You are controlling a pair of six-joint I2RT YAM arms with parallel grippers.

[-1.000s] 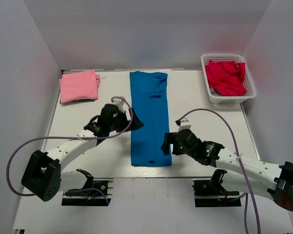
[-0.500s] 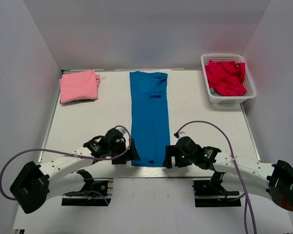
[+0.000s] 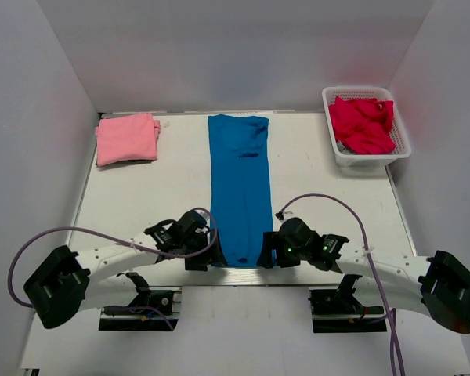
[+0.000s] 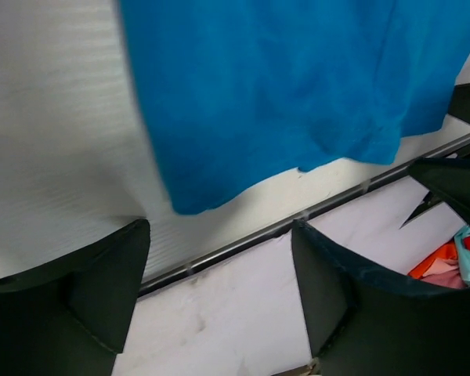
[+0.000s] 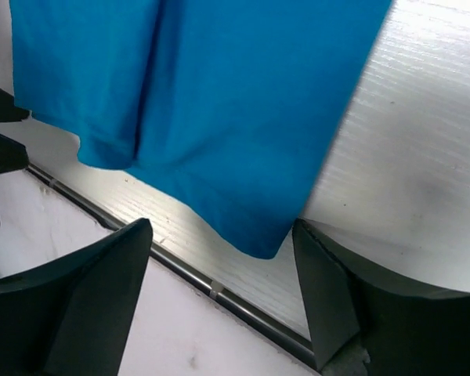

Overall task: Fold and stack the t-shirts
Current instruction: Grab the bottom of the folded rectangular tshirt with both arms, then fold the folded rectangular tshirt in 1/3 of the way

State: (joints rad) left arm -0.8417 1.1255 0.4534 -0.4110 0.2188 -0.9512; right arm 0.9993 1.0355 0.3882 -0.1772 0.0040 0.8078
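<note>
The blue t-shirt (image 3: 240, 186) lies as a long narrow strip down the middle of the table, sleeves folded in. Its near hem shows in the left wrist view (image 4: 282, 86) and the right wrist view (image 5: 211, 94). My left gripper (image 3: 206, 256) is open and empty at the hem's near-left corner, over the table's front edge (image 4: 219, 258). My right gripper (image 3: 267, 257) is open and empty at the hem's near-right corner (image 5: 219, 243). The pink t-shirt (image 3: 126, 138) lies folded at the far left.
A white basket (image 3: 400, 153) holding a red garment (image 3: 362, 123) stands at the far right. The table's metal front rail (image 5: 211, 290) runs just below both grippers. White walls enclose the table on three sides.
Both arms have drawn back from the middle of the shirt to its near hem corners at the table's front edge. The shirts have not moved.
</note>
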